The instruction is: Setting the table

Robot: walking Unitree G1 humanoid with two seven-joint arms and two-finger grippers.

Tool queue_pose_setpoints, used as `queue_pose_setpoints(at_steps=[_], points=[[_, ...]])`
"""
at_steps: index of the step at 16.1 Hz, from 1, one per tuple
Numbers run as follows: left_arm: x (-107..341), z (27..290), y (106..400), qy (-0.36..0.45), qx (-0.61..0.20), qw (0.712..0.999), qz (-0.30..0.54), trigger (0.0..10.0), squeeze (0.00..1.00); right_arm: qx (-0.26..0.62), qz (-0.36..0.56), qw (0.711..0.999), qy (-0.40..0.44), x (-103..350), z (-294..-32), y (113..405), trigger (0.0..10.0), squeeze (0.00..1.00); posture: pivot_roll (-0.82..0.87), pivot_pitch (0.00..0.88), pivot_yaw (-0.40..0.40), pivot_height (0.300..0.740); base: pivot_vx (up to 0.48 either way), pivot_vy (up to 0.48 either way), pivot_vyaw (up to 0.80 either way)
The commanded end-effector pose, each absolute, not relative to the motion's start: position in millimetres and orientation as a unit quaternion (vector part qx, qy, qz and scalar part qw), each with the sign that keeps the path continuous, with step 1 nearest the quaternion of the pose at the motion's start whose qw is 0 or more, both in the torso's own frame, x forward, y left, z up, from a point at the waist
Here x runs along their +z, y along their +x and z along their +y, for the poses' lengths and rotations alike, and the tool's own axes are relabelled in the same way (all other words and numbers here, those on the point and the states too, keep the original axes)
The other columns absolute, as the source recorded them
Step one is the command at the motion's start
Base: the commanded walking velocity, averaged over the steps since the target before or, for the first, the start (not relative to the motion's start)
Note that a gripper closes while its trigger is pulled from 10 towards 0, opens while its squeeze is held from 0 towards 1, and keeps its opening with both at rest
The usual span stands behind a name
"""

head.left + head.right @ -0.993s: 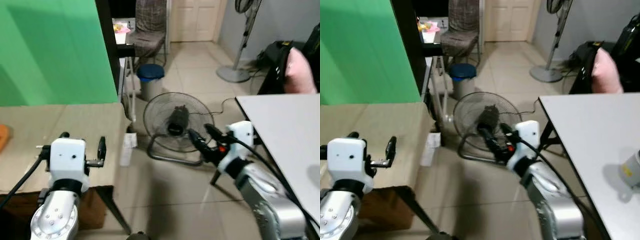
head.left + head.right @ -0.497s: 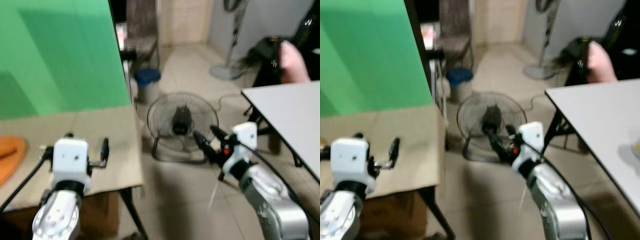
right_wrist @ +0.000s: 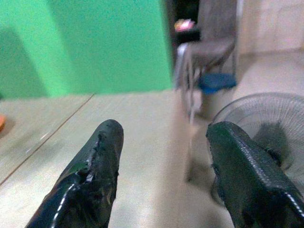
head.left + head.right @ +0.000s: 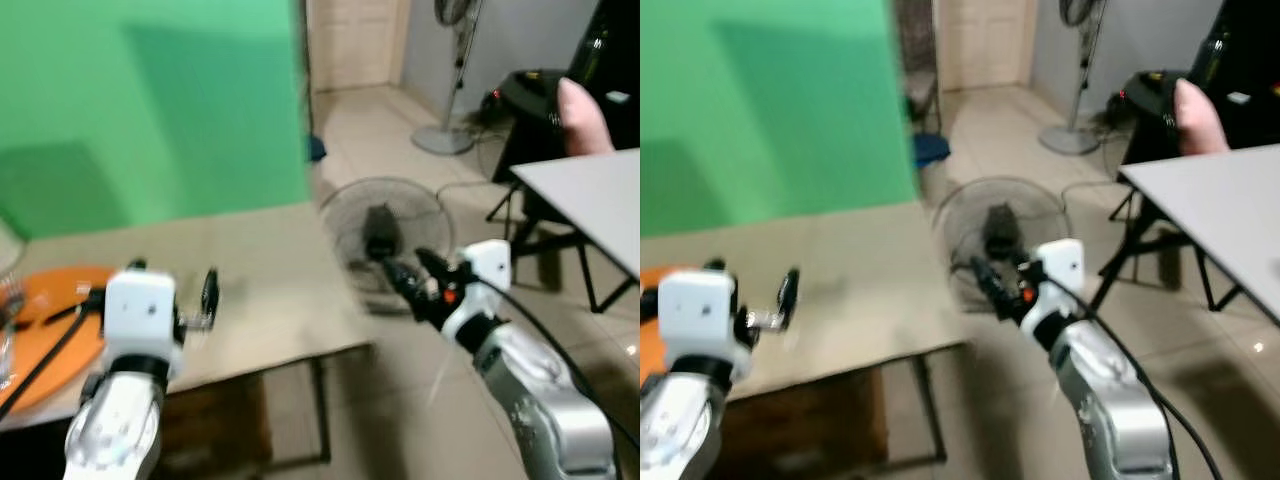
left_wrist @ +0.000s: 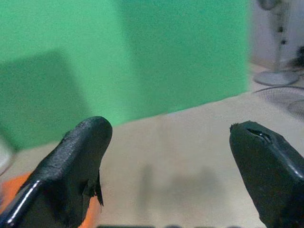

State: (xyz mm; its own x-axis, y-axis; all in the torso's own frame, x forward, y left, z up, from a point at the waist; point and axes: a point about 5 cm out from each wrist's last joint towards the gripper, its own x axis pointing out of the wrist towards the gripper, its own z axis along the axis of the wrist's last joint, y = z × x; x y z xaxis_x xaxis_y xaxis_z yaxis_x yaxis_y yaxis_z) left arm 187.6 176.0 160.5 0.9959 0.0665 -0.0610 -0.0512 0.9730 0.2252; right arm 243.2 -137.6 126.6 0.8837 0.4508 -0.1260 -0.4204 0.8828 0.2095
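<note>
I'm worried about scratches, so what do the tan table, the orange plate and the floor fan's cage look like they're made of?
Table: seems laminate or wood-look board, matte tan, with faint seam lines and thin dark legs, probably metal. Plate: looks like plastic, flat orange, little shine, but blur leaves it open. Fan: its cage shows thin dark wires, likely metal.

No legible text, label, brand, number or sign appears in any view. The frames are motion-blurred, and surfaces such as the green wall, the tan table and the white table at right carry no readable marking.
</note>
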Motion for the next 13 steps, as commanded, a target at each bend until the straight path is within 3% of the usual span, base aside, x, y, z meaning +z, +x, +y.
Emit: queue_pose_setpoints(at_steps=[1, 7, 11, 13], points=[[160.3, 183.3, 187.8, 0.123, 0.043, 0.991, 0.037, 10.0, 0.00, 0.240, 0.075, 0.963, 0.095, 132.5, -128.6, 243.2, 10.0, 0.00, 0.00, 0.000, 0.006, 0.740, 0.000, 0.368, 0.00], [162.4, 187.1, 189.6, 0.127, 0.045, 0.990, 0.033, 10.0, 0.00, 0.252, 0.068, 0.959, 0.113, 140.7, -119.6, 246.7, 10.0, 0.00, 0.00, 0.000, 0.005, 0.740, 0.000, 0.368, 0.00], [163.8, 188.2, 189.8, 0.121, 0.053, 0.991, 0.028, 10.0, 0.00, 0.281, 0.075, 0.952, 0.096, 141.1, -116.5, 248.2, 10.0, 0.00, 0.01, 0.000, -0.006, 0.740, 0.000, 0.000, 0.00], [165.5, 187.8, 190.6, 0.116, 0.050, 0.992, 0.024, 10.0, 0.00, 0.286, 0.077, 0.950, 0.096, 141.7, -114.7, 250.6, 10.0, 0.00, 0.01, 0.000, -0.006, 0.740, 0.259, 0.000, 0.49]])
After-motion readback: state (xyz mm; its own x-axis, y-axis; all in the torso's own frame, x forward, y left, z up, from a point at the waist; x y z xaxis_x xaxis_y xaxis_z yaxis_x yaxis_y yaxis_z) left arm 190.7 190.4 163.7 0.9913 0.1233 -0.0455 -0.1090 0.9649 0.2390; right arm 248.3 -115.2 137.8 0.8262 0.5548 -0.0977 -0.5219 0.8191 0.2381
